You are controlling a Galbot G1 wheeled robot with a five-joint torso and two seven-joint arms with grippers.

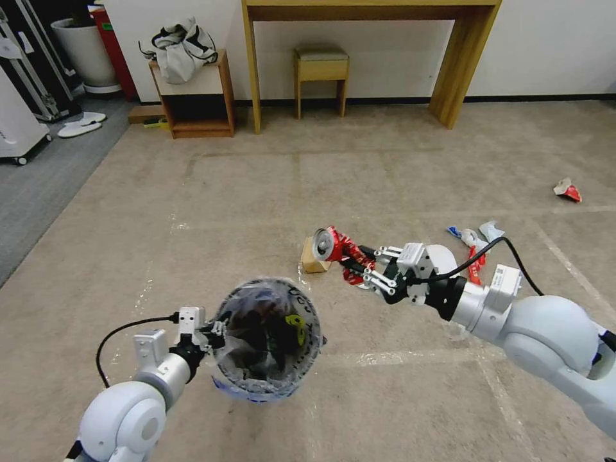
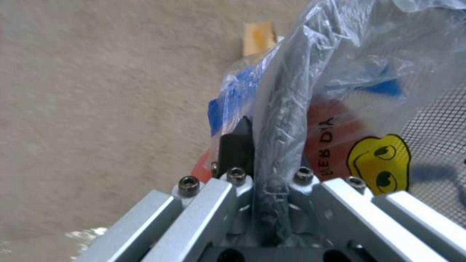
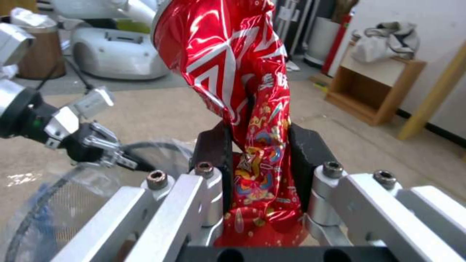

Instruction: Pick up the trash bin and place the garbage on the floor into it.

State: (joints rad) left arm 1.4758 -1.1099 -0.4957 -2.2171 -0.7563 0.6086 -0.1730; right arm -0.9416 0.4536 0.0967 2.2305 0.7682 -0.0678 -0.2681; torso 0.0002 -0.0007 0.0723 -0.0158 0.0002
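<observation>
My left gripper [image 1: 210, 337] is shut on the rim of the trash bin [image 1: 269, 378], a small round bucket lined with a clear bag bearing black writing and a yellow mark, held off the floor. In the left wrist view that gripper [image 2: 272, 145] pinches the bag-covered rim [image 2: 281, 109]. My right gripper [image 1: 360, 264] is shut on a crushed red can [image 1: 333, 246], held in the air a little beyond and to the right of the bin. The right wrist view shows the can [image 3: 228, 72] between the black pads [image 3: 211, 149], with the bin's rim [image 3: 34, 214] below.
More garbage lies on the carpet: a brown paper piece [image 1: 312, 258], white-blue papers [image 1: 476, 235], a red wrapper [image 1: 568, 190]. Two white slippers [image 1: 80, 124] are on the grey floor far left. A shelf with a grey-white jacket [image 1: 183, 48], a stool [image 1: 321, 67] and a wooden desk [image 1: 462, 64] line the wall.
</observation>
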